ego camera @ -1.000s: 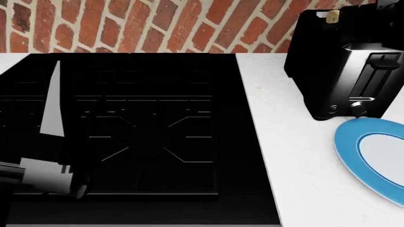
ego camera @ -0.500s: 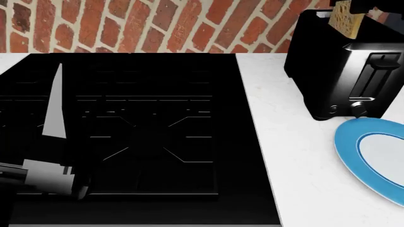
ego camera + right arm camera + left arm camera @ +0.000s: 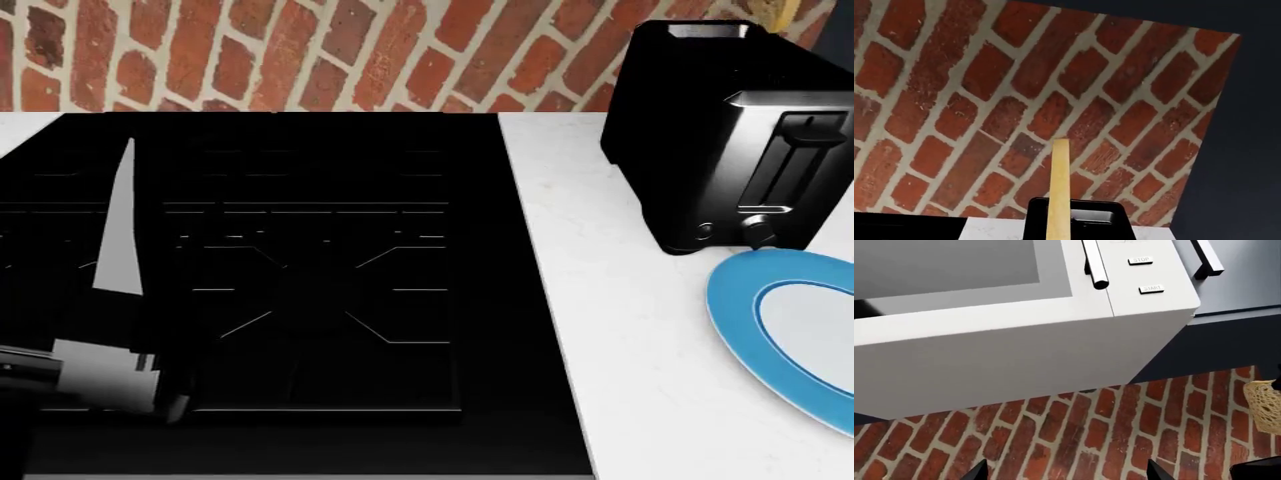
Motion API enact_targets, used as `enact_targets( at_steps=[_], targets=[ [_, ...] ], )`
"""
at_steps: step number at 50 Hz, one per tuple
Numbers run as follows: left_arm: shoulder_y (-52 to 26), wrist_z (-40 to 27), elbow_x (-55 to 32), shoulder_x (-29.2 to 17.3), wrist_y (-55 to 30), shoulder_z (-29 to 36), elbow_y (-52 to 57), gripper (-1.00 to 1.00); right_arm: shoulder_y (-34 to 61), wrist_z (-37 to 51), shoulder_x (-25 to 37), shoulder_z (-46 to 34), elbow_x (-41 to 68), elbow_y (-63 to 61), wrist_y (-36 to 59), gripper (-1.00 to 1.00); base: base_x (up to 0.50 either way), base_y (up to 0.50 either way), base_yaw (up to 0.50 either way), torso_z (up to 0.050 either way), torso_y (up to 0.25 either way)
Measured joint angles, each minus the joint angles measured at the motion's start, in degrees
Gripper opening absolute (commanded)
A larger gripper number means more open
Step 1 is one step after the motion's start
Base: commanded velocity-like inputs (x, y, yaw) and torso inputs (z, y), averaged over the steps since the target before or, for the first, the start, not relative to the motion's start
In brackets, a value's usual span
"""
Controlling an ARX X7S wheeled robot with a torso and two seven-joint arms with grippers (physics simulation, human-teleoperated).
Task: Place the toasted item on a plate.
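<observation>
- Starting nearest the robot, the left arm (image 3: 94,378) lies low over the front left corner of the black cooktop (image 3: 307,270), showing in the head view as a grey link with a pale tapered strip rising beyond it.
- The left gripper (image 3: 1066,475) is released. In its wrist view two dark fingertips (image 3: 977,473) stand well apart with only brick between them, and they hold nothing.
- To the right of the cooktop runs a white counter (image 3: 601,330).
- The plate (image 3: 742,320) lies flat on that counter near the right edge of the head view. Its blue rim is partly cut off by the frame and its pale centre is bare.
- Just behind the plate stands the black toaster (image 3: 727,130), upright, with its lever side towards the plate. It is near the plate's rim, but I cannot tell whether they touch.
- The toasted item (image 3: 1059,192) is up in the air above the toaster, partly in the head view at its top edge.
- In the right wrist view it shows edge-on as a thin golden strip with the toaster's top beneath it.
- In the left wrist view it shows its porous tan face at the frame's edge, with brick between it and the dark shape below.
- The right gripper's pads lie outside every frame. The slice rises straight from the near edge of its wrist view, clear of any support, so that claw is clenched on it.
- A red brick wall (image 3: 294,50) backs the counter.
- A white microwave (image 3: 1021,340) hangs higher on the wall, its STOP and START buttons legible.
</observation>
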Motion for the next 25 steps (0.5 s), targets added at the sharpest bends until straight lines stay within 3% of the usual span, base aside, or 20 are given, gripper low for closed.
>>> enact_targets(
  at_steps=[25],
  targets=[
    [3.5,-0.7,2.4,0.5,3.3,-0.5,-1.5,1.00,-8.1,14.8,16.1,14.0,20.2,-31.9,10.8,-1.00,0.00,0.00,0.00,0.000,0.000]
  ],
)
